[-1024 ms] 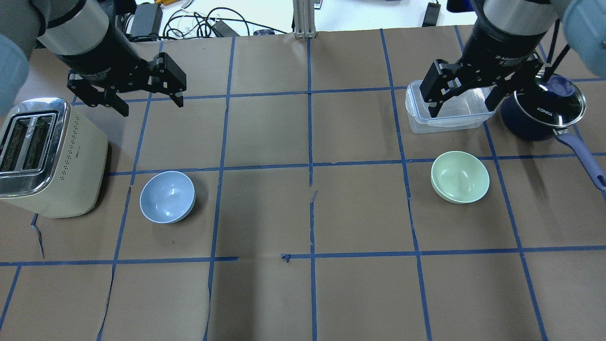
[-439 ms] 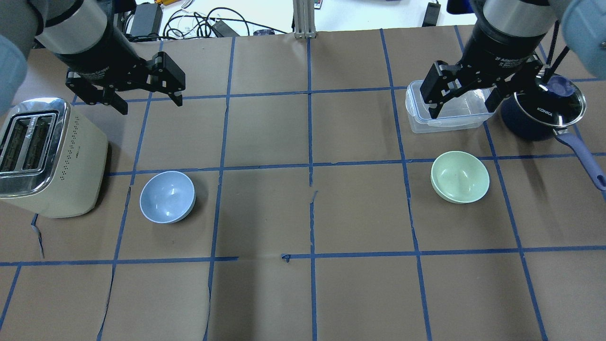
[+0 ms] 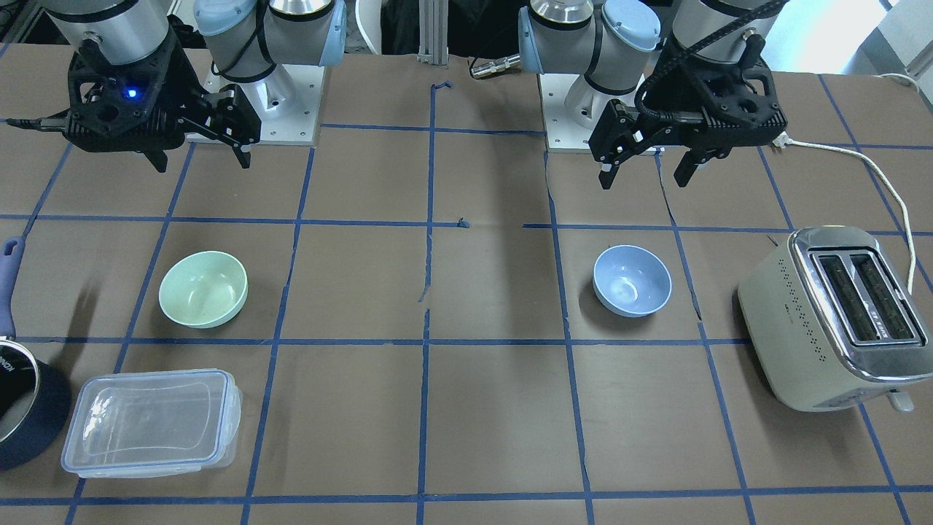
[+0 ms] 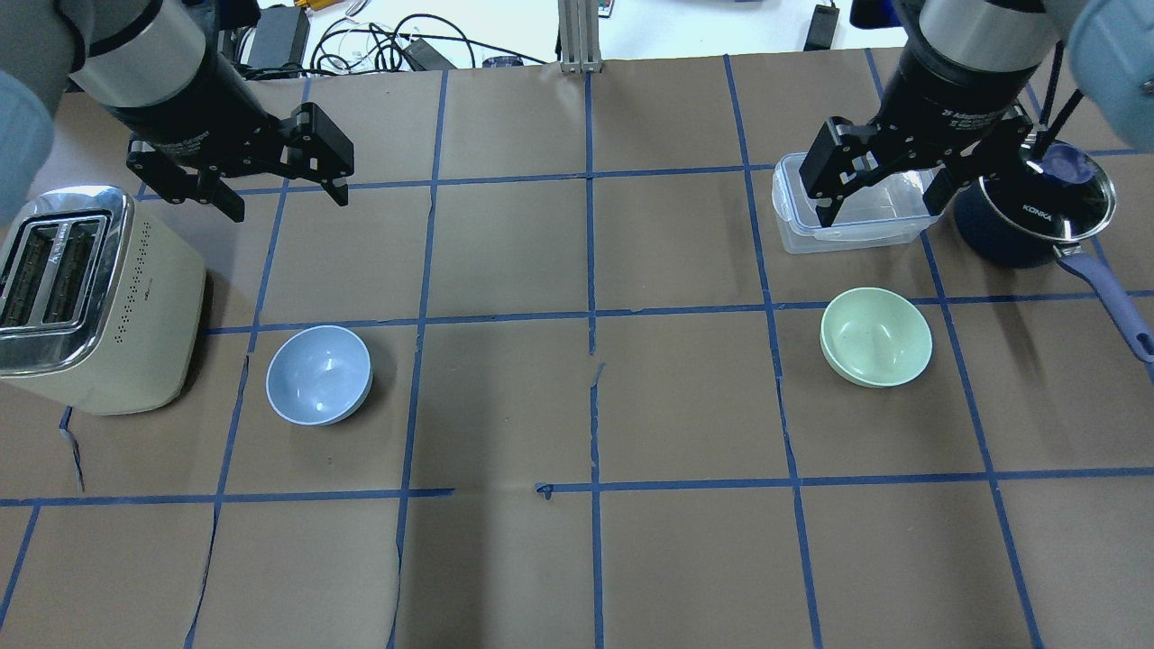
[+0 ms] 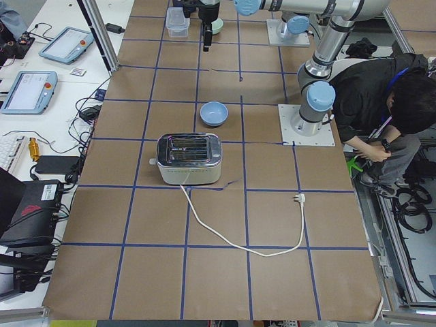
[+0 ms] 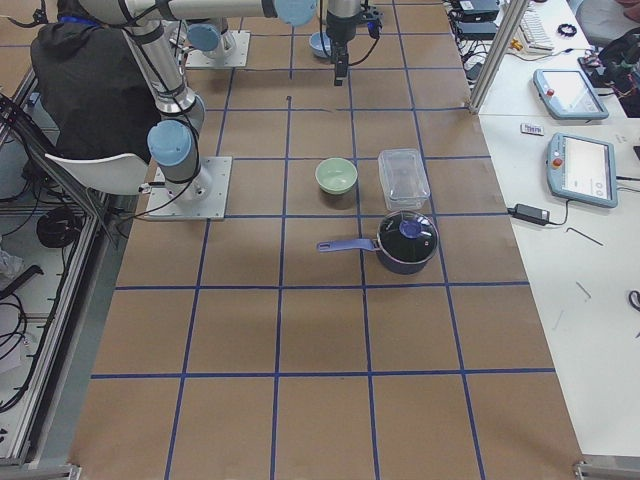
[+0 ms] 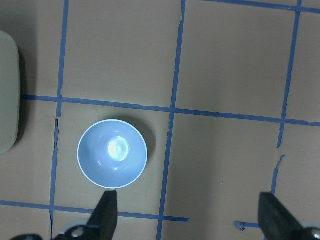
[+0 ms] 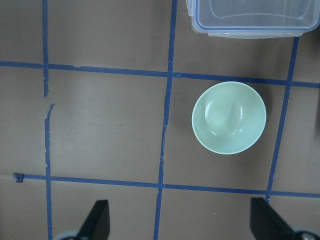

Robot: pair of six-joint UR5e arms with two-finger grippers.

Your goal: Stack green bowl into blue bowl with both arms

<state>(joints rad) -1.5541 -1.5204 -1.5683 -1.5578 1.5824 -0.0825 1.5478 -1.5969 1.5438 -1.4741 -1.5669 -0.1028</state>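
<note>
Green bowl point(image 4: 875, 336) sits upright and untouched toward the worktop's right edge, near a clear plastic container point(image 4: 856, 225) and a navy saucepan point(image 4: 1037, 212) that stand closer to the far right corner. Blue bowl point(image 4: 318, 374) stands well apart toward the left edge, beside a cream toaster point(image 4: 99, 297). Right gripper point(image 4: 882, 203) and left gripper point(image 4: 288, 203) both hover high, jaws spread wide, holding nothing. The task appears to be at its opening reach: the left arm likely needs to descend and pinch the blue bowl's rim.
</note>
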